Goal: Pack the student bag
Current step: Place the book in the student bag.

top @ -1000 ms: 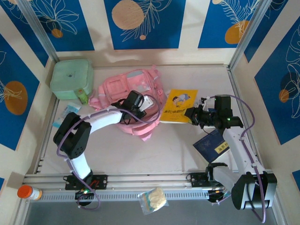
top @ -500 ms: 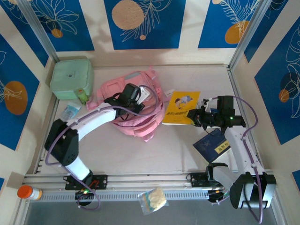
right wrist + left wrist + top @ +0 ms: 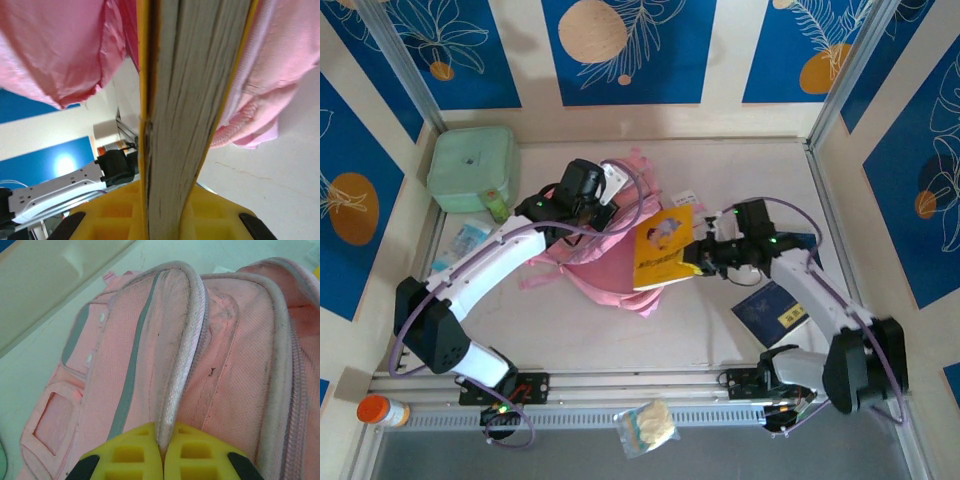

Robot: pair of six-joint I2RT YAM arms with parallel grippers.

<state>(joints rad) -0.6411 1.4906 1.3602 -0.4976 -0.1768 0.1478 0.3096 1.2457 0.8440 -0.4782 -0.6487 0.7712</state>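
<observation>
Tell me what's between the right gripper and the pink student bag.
The yellow book: the right gripper clamps one edge, and the far end pokes between the student bag's pink folds, seen in the right wrist view.

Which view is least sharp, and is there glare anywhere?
Right wrist view: least sharp; the page edge of the yellow book and the student bag beside it sit close to the lens and look soft, and a bright spot glares on the blue wall. Left wrist view: the bag's weave is crisp and evenly lit. Top external view: sharp, only soft shadows.
</observation>
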